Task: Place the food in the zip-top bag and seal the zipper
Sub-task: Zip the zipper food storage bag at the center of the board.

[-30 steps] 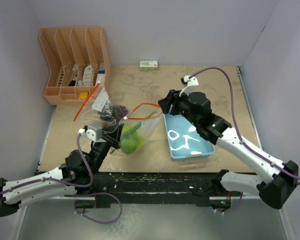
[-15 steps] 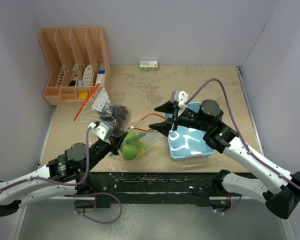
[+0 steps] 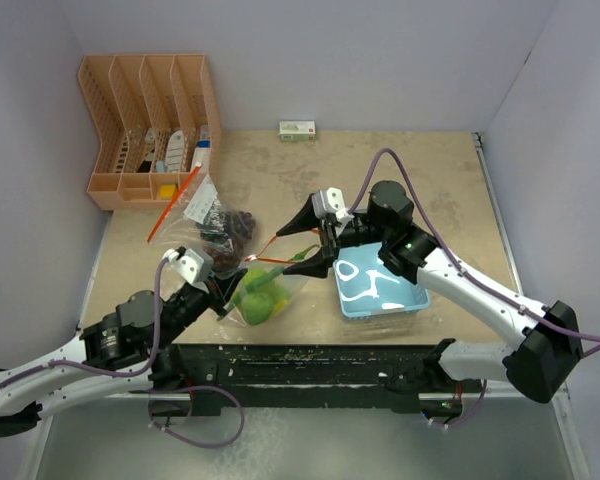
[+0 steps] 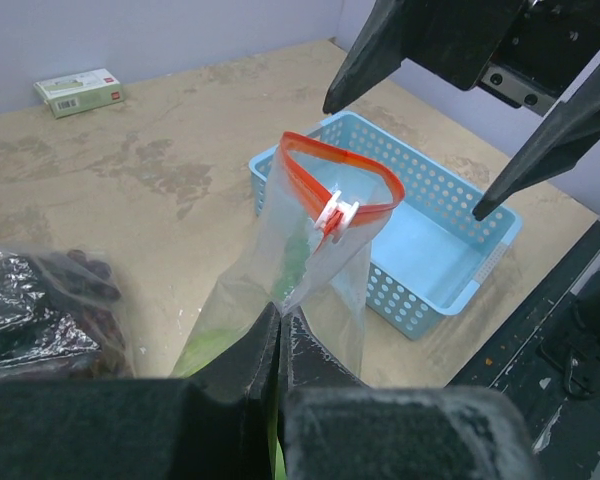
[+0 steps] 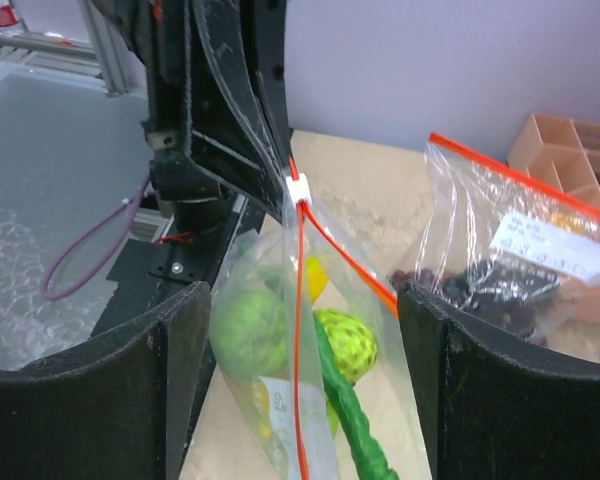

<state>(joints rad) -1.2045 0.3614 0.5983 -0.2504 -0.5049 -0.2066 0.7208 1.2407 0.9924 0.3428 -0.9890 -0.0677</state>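
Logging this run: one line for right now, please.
left gripper: shut on bag | right gripper: open by zipper | green fruits: in bag | zipper: open

The left arm [image 3: 50, 368] and right arm [image 3: 480, 292] are wearing white shells between black joint housings, and both are ending in chunky black bases [image 3: 552, 352]. A thin purple cable [image 3: 157, 310] is running along each arm. A small white camera block [image 3: 330, 201] is capping each wrist. The left gripper [image 4: 280, 318] is showing matte black, wedge-shaped fingers [image 4: 230, 375]. The right gripper [image 5: 302, 290] is showing broad, curved black fingers [image 5: 100, 400], tapering to points.
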